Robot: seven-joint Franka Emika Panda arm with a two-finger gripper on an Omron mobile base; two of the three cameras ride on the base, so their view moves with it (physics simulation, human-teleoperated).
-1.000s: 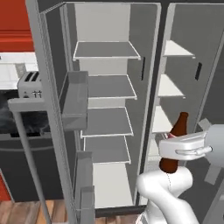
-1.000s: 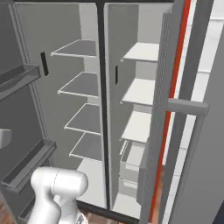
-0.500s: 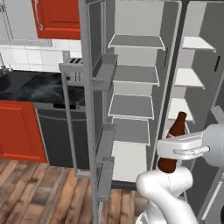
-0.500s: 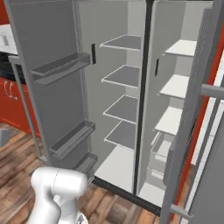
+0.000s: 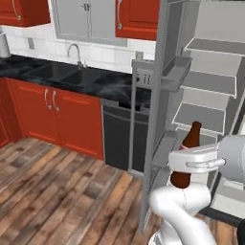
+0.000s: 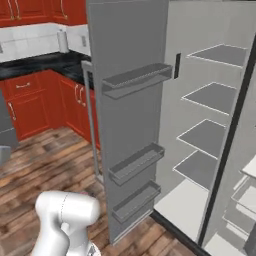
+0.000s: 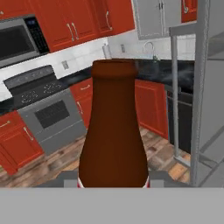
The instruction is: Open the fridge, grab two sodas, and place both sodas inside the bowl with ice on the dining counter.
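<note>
One of the sodas, a dark-brown bottle (image 5: 193, 137), stands upright in my gripper (image 5: 184, 165), which is shut around its middle just in front of the open fridge (image 5: 206, 91). In the hand view the bottle (image 7: 113, 127) rises in the middle, with a sliver of red label low in the picture, and the gripper (image 7: 113, 180) clasps it from both sides. The fridge's left door (image 6: 130, 55) stands wide open with grey bins, and grey shelves (image 6: 210, 95) show inside. The bowl with ice and the dining counter are out of view.
The open door's edge and bar handle (image 5: 132, 115) stand close to the left of the bottle. Beyond are a black worktop with a sink (image 5: 57, 72), red cabinets (image 5: 48, 103), a dishwasher (image 5: 117, 136) and a stove (image 7: 48, 109). Wooden floor (image 5: 57, 191) lies open to the left.
The whole picture has shifted: the base has turned left, away from the fridge and toward the kitchen. The bottle stays in the gripper at the same place relative to the arm.
</note>
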